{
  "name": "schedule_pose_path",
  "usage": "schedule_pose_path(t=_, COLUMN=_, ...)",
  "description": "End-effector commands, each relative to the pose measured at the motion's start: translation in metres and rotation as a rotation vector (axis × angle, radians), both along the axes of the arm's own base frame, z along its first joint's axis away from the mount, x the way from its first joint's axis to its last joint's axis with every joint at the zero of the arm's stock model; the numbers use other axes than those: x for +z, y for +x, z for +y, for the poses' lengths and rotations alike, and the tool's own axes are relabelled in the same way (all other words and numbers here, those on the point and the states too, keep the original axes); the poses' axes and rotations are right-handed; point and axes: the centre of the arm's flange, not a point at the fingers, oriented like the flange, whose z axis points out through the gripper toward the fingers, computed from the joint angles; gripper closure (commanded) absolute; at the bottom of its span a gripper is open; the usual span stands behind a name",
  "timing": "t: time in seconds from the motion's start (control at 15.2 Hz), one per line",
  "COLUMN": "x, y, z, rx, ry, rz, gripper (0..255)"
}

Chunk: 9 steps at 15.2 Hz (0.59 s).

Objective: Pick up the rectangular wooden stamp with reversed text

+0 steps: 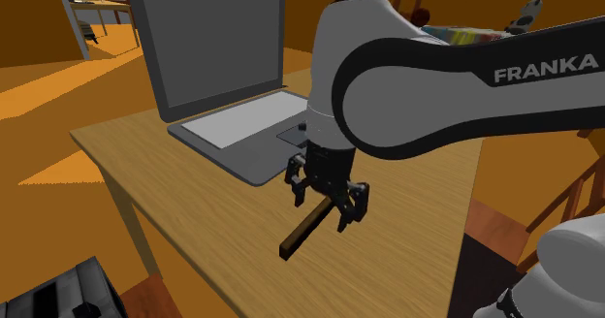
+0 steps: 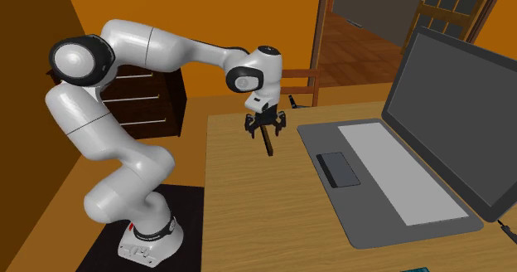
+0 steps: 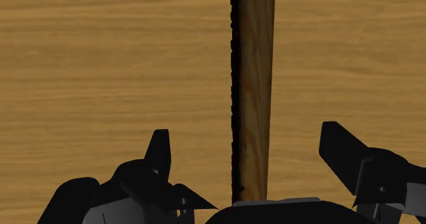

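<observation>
Legibly, FRANKA on arm above stamp

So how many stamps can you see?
1. The wooden stamp is below the gripper, between its open jaws, which don't touch it, near the laptop. I see no others.

Glossy white arm, dark joint bands, white FRANKA lettering, black hand.
</observation>
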Motion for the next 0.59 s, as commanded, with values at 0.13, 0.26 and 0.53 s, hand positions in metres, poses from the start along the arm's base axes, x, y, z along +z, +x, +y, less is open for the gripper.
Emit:
schedule_pose_path(t=0.13, x=-0.0014, y=0.0003, z=0.0001, rx=0.000, ry=0.000, rz=0.000, gripper=255)
schedule_pose_path(t=0.26, x=-0.0031, y=-0.0011, z=-0.0007, rx=0.000, ry=0.000, rz=0.000, gripper=255)
schedule_pose_path(t=0.53, x=-0.0021, y=-0.0023, z=-0.0016, rx=0.000, ry=0.000, rz=0.000, gripper=255)
